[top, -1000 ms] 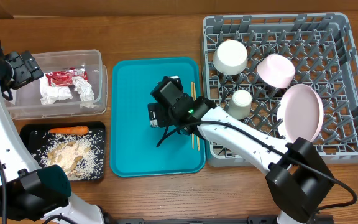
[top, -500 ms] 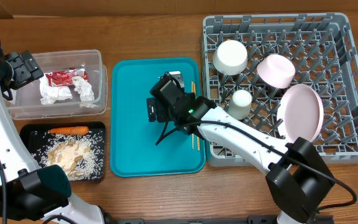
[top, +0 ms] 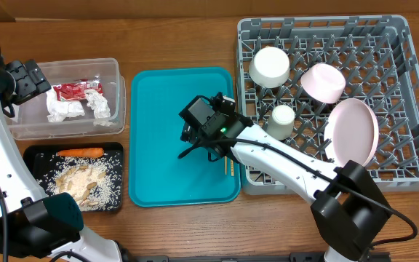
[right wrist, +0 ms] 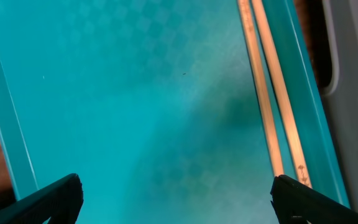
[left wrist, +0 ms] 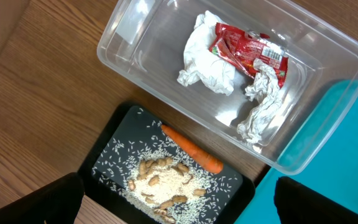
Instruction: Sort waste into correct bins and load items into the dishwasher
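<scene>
A pair of wooden chopsticks lies along the right edge of the teal tray; it shows clearly in the right wrist view. My right gripper hovers open and empty over the tray, just left of the chopsticks, with its right finger near them. My left gripper is open and empty above the clear tub and black tray. The tub holds white napkins and a red wrapper. The black tray holds a carrot and rice.
The grey dish rack at right holds a white bowl, a small white cup, a pink bowl and a pink plate. The rack's left wall lies right beside the chopsticks.
My right gripper has shifted right across the teal tray toward the chopsticks and turned. The left arm has not moved.
</scene>
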Controlling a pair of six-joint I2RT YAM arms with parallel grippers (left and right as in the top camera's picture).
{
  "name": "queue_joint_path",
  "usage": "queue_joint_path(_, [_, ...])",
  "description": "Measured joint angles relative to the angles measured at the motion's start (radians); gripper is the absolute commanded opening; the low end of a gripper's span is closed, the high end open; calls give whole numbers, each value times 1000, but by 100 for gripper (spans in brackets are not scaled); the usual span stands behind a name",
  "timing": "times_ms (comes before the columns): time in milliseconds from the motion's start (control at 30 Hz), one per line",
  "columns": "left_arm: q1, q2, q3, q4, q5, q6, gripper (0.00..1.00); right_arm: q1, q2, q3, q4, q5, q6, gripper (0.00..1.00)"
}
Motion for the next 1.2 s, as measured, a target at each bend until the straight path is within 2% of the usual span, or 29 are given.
queue_joint_path(100, [0,0,0,0,0,0,100,0,0,0,-3,5,42,100])
queue_joint_path(133, [0,0,0,0,0,0,100,0,0,0,-7,7,51,98])
queue_joint_path(200, [0,0,0,0,0,0,100,0,0,0,-21,8,61,87])
queue_joint_path(267, [0,0,0,0,0,0,100,0,0,0,-42,10,71,82])
queue_joint_path(400, [0,0,0,0,0,0,100,0,0,0,-67,11,59,79])
queue_joint_path(600, [0,0,0,0,0,0,100,0,0,0,-67,11,-42,74])
queue_joint_path(733, [0,0,0,0,0,0,100,0,0,0,-67,12,-123,59])
queue_joint_path(867, [0,0,0,0,0,0,100,0,0,0,-67,23,-154,50])
queue_joint_path(1200, [0,0,0,0,0,0,100,-11,49,0,-67,24,-166,52])
